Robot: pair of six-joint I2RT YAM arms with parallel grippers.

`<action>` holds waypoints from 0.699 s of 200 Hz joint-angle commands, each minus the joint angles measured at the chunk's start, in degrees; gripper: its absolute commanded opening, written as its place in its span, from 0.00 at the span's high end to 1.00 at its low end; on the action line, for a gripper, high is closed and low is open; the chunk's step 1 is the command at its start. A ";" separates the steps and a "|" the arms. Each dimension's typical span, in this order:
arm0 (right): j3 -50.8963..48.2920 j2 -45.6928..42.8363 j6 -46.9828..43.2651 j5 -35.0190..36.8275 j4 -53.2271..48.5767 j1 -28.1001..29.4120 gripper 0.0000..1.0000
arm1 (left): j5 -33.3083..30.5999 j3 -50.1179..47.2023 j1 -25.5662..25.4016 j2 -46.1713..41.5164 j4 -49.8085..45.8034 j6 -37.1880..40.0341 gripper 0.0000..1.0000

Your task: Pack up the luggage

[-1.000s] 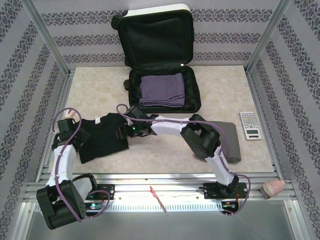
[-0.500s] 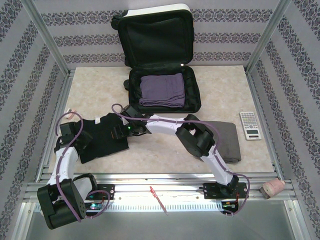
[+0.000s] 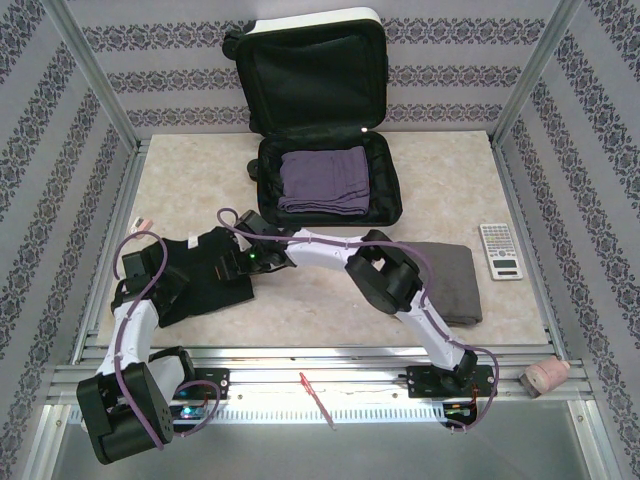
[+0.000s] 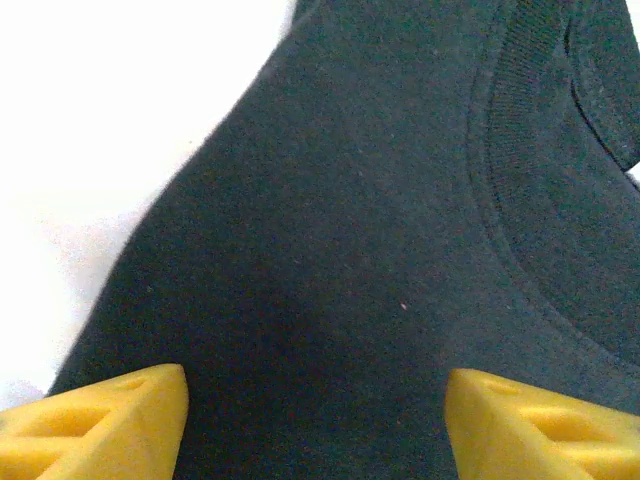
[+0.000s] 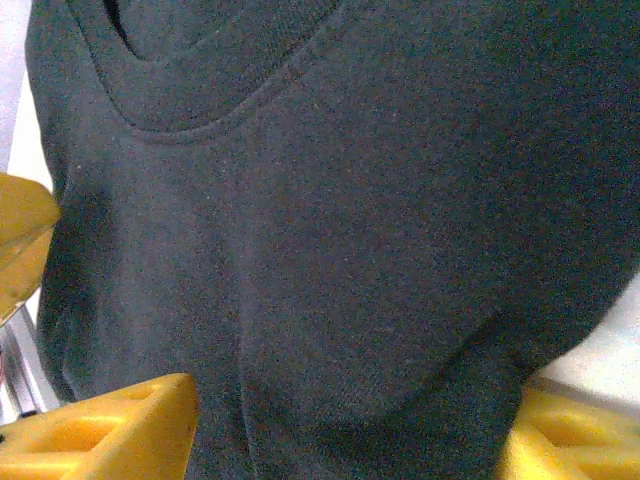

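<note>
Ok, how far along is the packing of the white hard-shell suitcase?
Done: a folded purple cloth lies in the lower half of the open white hard-shell suitcase. In hand: the left gripper and right gripper, both open, hang over the black T-shirt; neither looks closed on it. Left: that shirt, the folded grey cloth on the right, perhaps the calculator beside it.

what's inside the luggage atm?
A folded purple cloth lies in the bottom half of the luggage; the raised lid shows black lining. Anything beneath the cloth is covered.
</note>
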 commanded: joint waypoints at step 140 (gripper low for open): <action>7.05 4.03 -1.81 -7.27 -2.21 0.03 0.85 | 2.74 0.40 -0.33 3.08 3.20 -0.01 0.32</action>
